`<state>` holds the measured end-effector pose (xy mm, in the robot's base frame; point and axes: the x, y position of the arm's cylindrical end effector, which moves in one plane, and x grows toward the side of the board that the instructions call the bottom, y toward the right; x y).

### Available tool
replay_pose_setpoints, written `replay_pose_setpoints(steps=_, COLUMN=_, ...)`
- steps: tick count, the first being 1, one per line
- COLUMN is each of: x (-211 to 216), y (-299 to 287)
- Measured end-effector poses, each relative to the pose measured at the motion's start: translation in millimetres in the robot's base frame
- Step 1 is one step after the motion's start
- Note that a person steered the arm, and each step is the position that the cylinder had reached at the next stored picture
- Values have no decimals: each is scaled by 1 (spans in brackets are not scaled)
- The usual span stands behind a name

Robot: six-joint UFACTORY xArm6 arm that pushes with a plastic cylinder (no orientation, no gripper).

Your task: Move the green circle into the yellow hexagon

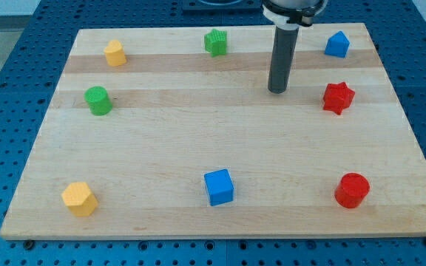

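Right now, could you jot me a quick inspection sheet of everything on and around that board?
Surface: wooden board, flat, on a blue pegboard.
Job's things: green circle at the view's left; yellow hexagon at bottom left, apart from it.
Clutter: yellow block, green star, blue block, red star, blue cube, red cylinder.
Grippers: none; my tip rests at upper middle, left of the red star, touching no block.
Cables: nothing seen.
Surroundings: the pegboard, a dark plate at the top edge, something red at the top right corner, a grey area at the top left.

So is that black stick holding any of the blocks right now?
No, nothing is held. My tip rests on bare board, touching no block; the red star is nearest, to the view's right.
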<state>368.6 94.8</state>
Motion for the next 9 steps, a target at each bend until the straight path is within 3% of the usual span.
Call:
replay_pose_setpoints(steps=5, x=-7, y=-184)
replay_pose_setpoints(steps=6, x=-7, y=-189)
replay_pose_setpoints(steps=8, x=-146, y=-215)
replay_pose_setpoints(steps=9, x=-177, y=-254)
